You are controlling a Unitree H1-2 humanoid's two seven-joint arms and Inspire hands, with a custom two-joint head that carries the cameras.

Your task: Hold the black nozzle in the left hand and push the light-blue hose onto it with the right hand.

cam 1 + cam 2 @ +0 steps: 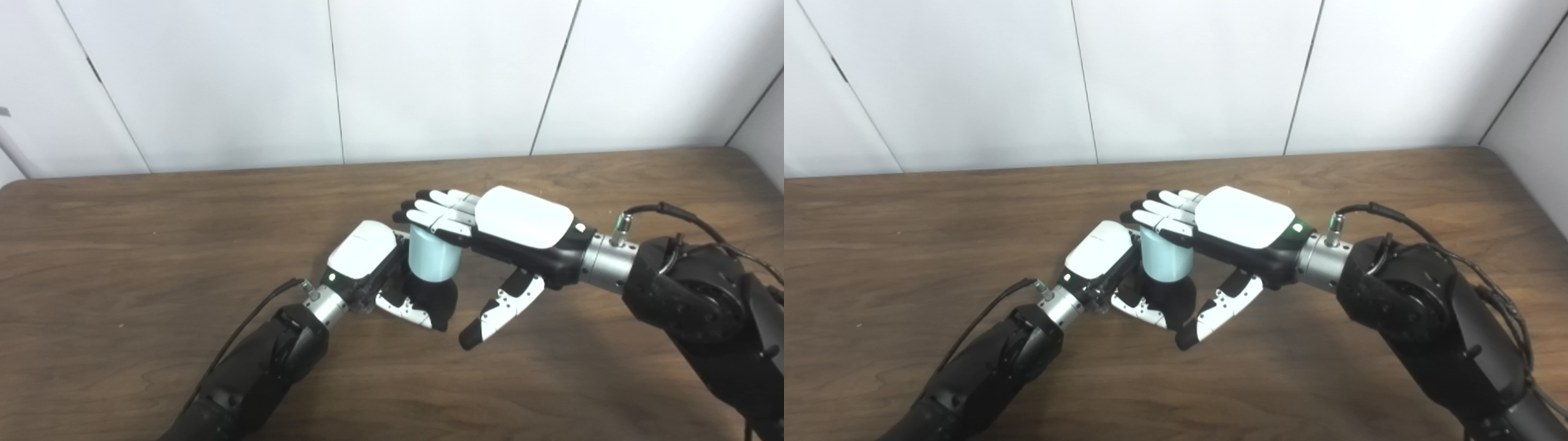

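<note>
**Light-blue hose standing on the black nozzle, between two robot hands**

On the dark brown wood-grain table [122, 245] a short, pale light-blue cylindrical hose [433, 257] stands upright on top of a black nozzle [438, 300], whose dark body shows just beneath the hose's lower edge.

The left robot hand [383, 275], black with a white back plate, sits just left of the light-blue hose. Its thumb and fingers curl around the black nozzle below the hose, so it has hold of the nozzle; the white-and-black thumb wraps across the front.

The right robot hand [490, 239], also black with a white back plate, reaches in from the right of the hose. Its fingers [432, 214] lie stretched out flat over the hose's top end, touching it or just above it; which one cannot be told. Its thumb [499, 309] hangs down apart from the hose, to its right, gripping nothing. The hand is spread wide.

Behind the hose, white wall panels [441, 73] rise from the table's far edge.
</note>
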